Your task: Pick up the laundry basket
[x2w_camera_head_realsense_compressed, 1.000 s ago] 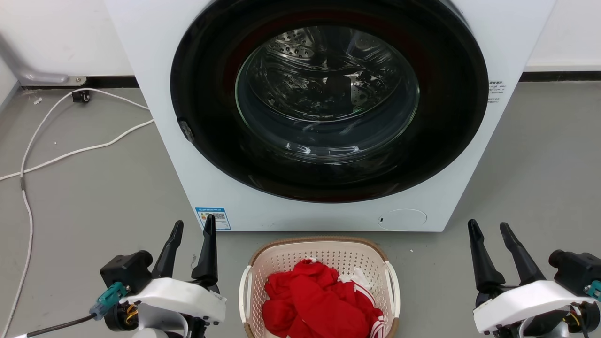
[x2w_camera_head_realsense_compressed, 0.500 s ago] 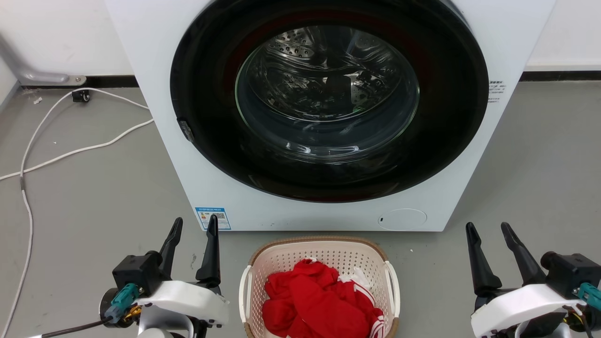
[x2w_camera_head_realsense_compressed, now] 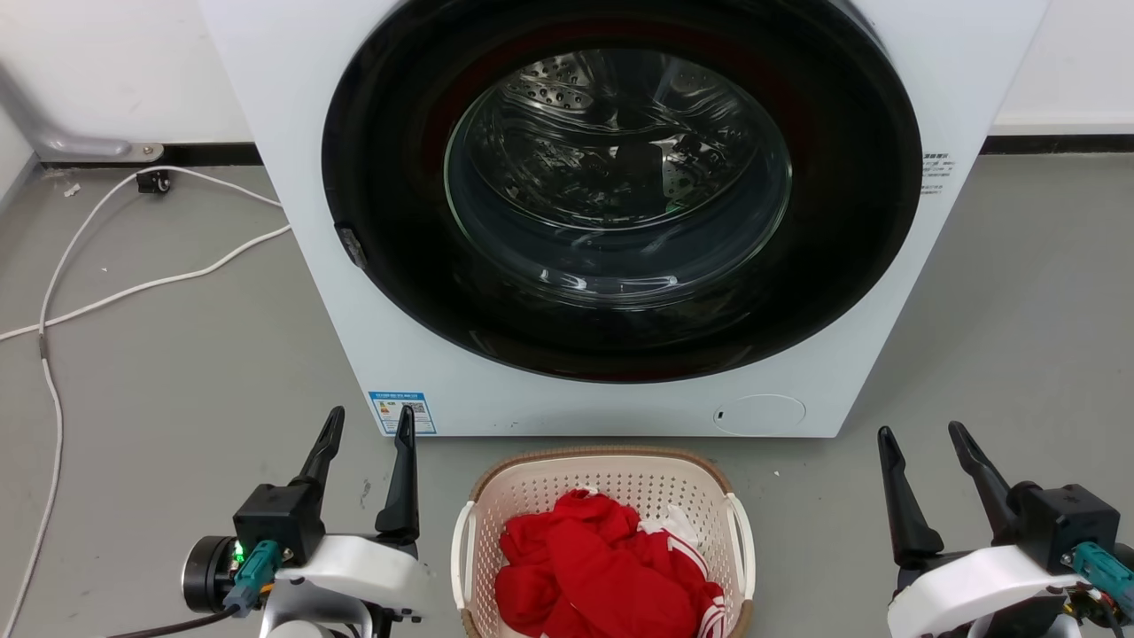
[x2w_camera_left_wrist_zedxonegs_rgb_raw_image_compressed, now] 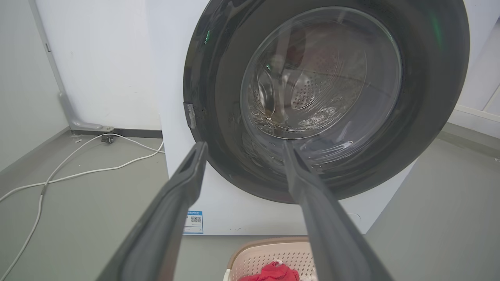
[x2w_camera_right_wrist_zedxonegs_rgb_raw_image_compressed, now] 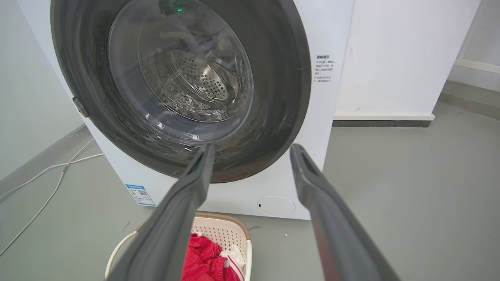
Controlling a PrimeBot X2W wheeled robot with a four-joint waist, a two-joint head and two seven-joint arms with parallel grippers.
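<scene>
Washer (x2w_camera_head_realsense_compressed: 292, 177) at 12 o'clock, basket (x2w_camera_head_realsense_compressed: 611, 474) on the floor (x2w_camera_head_realsense_compressed: 177, 372) at 6, just before it.
Left tool (x2w_camera_head_realsense_compressed: 371, 415) at 7 o'clock, right tool (x2w_camera_head_realsense_compressed: 920, 431) at 5, flanking the basket, apart from it; each with fingers spread wide, holding nothing. Red clothes (x2w_camera_head_realsense_compressed: 602, 567) heaped inside.

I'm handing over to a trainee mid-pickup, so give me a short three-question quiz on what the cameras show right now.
1. True or false: the left gripper and the right gripper are both open and apart from the laundry basket.
2. What lies in the basket? A) blue towels B) red clothes C) nothing
3. Fill in: the basket stands on the floor in front of the ____.
Key: 1 true; 2 B; 3 washing machine.
</scene>
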